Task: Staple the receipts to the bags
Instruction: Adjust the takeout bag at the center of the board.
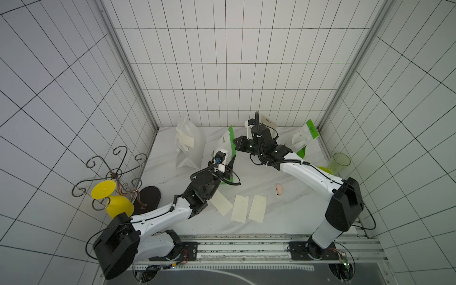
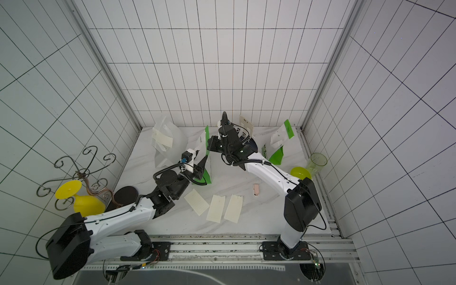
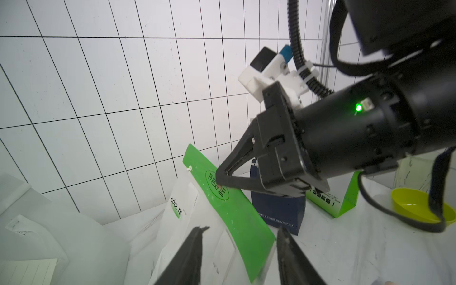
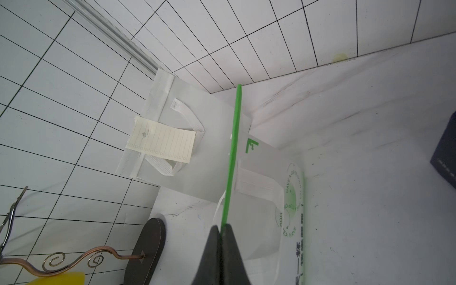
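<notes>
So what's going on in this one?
The right gripper is shut on the green edge of the middle green-and-white bag, near its top. The left gripper is open just beside that bag, holding nothing. The white bag already carries one receipt. Three loose receipts lie flat on the table near a small pink object, all untouched.

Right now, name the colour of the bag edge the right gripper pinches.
The bag edge is bright green; right wrist view.
</notes>
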Robot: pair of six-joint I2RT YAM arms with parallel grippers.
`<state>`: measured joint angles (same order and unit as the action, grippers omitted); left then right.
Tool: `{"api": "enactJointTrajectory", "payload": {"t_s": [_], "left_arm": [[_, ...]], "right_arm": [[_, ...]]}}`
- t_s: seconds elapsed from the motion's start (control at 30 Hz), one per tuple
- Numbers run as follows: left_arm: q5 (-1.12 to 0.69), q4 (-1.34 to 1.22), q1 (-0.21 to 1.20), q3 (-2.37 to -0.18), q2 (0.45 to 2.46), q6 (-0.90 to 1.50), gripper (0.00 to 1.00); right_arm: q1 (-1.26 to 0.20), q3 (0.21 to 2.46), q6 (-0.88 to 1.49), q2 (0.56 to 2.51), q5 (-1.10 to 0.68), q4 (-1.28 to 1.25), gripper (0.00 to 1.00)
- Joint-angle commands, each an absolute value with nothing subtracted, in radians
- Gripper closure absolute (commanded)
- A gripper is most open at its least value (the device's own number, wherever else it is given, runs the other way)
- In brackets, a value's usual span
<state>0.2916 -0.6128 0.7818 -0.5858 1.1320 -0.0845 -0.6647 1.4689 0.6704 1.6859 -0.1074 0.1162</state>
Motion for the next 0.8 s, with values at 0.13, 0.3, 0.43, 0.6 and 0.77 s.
{"api": "enactJointTrajectory", "payload": {"t_s": [0.13, 0.3, 0.43, 0.6, 0.77], "left_arm": [[0.173, -0.307, 0.784, -0.724, 0.932, -0.010, 0.02], [0.148, -0.152, 0.784, -0.772, 0.782, 0.043, 0.02], [0.187, -0.088, 0.784, -0.770, 0.668, 0.065, 0.02], [0.252, 0.073, 0.784, -0.830, 0.598, 0.099, 0.02], [0.217, 0.154, 0.784, -0.848, 0.584, 0.093, 0.02]], "right_arm": [[-0.574, 1.683, 0.354, 1.681, -0.243, 0.191, 1.00], [-0.536, 1.818, 0.085, 1.717, -0.365, 0.362, 1.00], [-0.515, 1.909, -0.098, 1.757, -0.536, 0.505, 1.00], [-0.516, 1.982, -0.373, 1.807, -0.649, 0.714, 1.00], [-0.511, 2.051, -0.589, 1.867, -0.696, 0.920, 1.00]]}}
